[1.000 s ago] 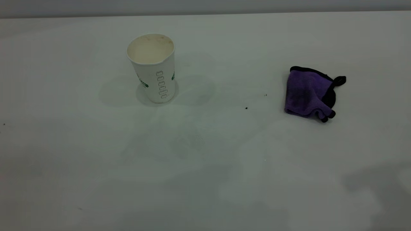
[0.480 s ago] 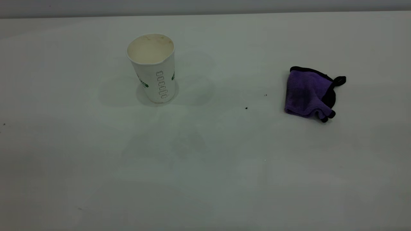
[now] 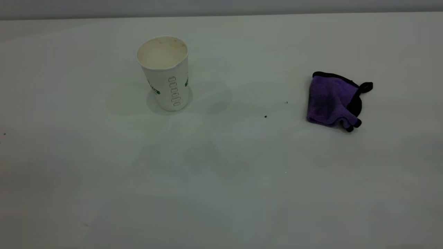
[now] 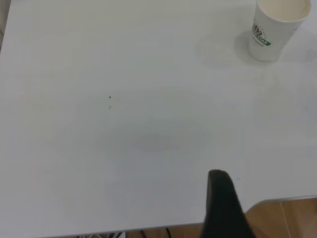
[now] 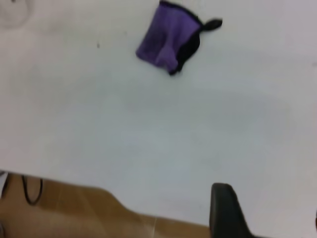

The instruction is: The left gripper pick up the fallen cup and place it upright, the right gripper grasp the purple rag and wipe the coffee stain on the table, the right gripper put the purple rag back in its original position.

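The cup (image 3: 165,73) stands upright on the table (image 3: 221,193) at the far left, cream inside showing; it also shows in the left wrist view (image 4: 276,27). The purple rag (image 3: 334,100) lies crumpled at the right, black edging up, and also shows in the right wrist view (image 5: 171,42). No coffee stain shows, only tiny dark specks (image 3: 265,116). Neither gripper is in the exterior view. The left gripper (image 4: 267,196) hangs open over the table's near edge, far from the cup, one finger (image 4: 221,201) showing. The right gripper (image 5: 270,206) is open and empty, far from the rag.
The table's near edge and brown wooden floor show in the left wrist view (image 4: 290,218) and in the right wrist view (image 5: 74,210). A black cable (image 5: 30,191) lies on the floor. The table's far edge (image 3: 221,15) meets a grey wall.
A dark shadow on the table's near right part has faded away. The cup and the purple rag have not moved.
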Robot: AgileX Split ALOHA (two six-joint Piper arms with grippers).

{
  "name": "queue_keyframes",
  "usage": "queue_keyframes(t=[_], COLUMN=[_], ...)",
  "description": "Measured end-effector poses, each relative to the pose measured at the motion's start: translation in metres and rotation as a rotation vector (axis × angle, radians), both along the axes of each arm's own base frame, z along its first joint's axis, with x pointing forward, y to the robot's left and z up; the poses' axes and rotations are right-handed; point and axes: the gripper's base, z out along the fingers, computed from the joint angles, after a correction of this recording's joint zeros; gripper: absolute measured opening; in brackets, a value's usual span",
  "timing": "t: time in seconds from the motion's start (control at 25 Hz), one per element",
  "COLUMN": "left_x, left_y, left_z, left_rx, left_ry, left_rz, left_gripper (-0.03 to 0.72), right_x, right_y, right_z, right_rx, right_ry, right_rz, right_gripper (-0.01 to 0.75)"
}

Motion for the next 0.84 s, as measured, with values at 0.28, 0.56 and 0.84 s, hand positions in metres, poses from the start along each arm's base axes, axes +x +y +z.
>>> queue_keyframes(t=[0.28, 0.56, 0.84], left_x=[0.0, 0.0, 0.0], left_y=[0.0, 0.0, 0.0], left_z=[0.0, 0.0, 0.0], left_rx=[0.0, 0.0, 0.0], left_ry=[0.0, 0.0, 0.0], left_rz=[0.0, 0.0, 0.0], left_gripper=[0.5, 0.5, 0.5], right_x=[-0.017, -0.029, -0.029], right_y=[-0.003, -0.005, -0.005], right_z=[0.001, 0.001, 0.001], right_rx=[0.032, 0.045, 0.045], right_ry=[-0.114, -0.189, -0.188], right_rz=[-0.068, -0.093, -0.092], right_gripper=[0.466, 0.466, 0.466])
